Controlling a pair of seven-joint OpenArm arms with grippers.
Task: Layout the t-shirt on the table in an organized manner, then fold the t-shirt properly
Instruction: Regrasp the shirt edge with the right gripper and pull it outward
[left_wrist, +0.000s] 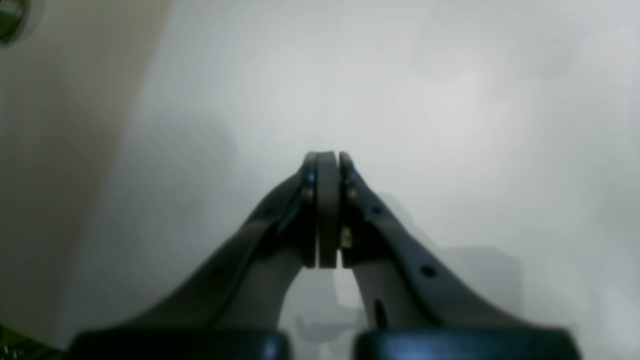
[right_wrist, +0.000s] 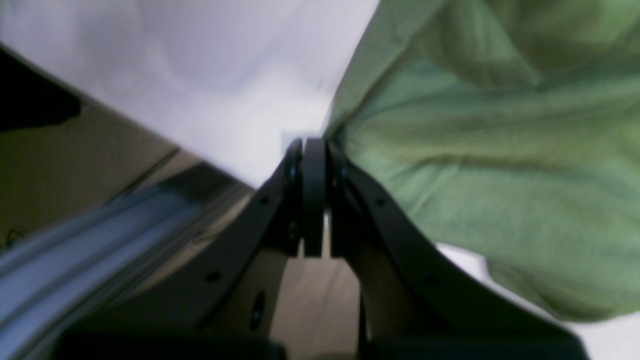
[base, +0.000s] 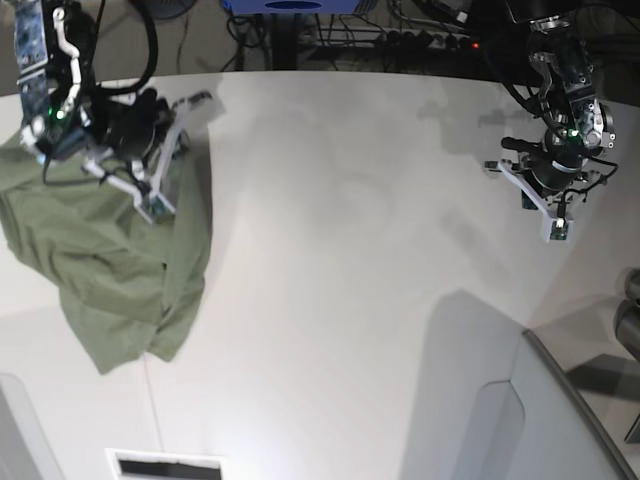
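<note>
Dark floor past the far edge, cluttered with black cables (base: 400, 35) and a blue object (base: 290, 5) at far centre. Grey angled panel (base: 560, 420) near right; white vent-like slot (base: 165, 465) near left. Even overhead light, soft shadows.

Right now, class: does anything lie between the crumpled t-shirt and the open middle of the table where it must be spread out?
Nothing visible does. The t-shirt sits bunched at one side of the table, by the right gripper, and the white surface between it and the middle is bare.
</note>
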